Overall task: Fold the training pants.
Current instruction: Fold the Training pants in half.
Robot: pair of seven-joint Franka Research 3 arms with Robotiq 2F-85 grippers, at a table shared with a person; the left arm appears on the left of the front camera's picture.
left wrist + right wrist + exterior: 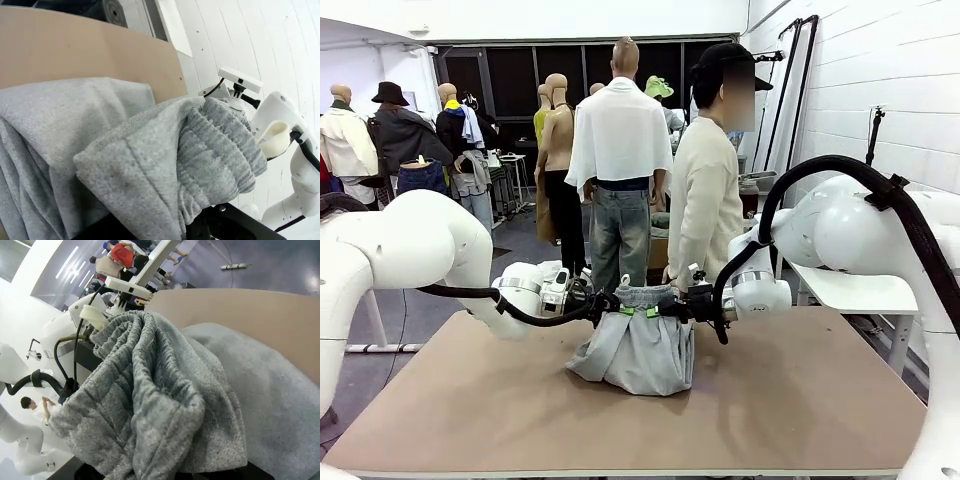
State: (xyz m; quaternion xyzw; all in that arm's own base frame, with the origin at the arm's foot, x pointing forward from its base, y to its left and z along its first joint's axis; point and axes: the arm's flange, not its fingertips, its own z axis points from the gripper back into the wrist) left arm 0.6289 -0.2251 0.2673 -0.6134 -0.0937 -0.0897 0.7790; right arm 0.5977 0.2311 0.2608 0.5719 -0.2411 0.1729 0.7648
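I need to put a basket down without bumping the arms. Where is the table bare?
Bare: the table between the training pants and the near edge, plus both side stretches. Crowded: the far middle, where the left tool and right tool pinch the waistband.

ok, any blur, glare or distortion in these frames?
Front view: sharp, even light, faint shadow under the pants. Left wrist view: fisheye bends the table edge; waistband knit crisp. Right wrist view: same curvature, background washed out at left, fabric sharp.
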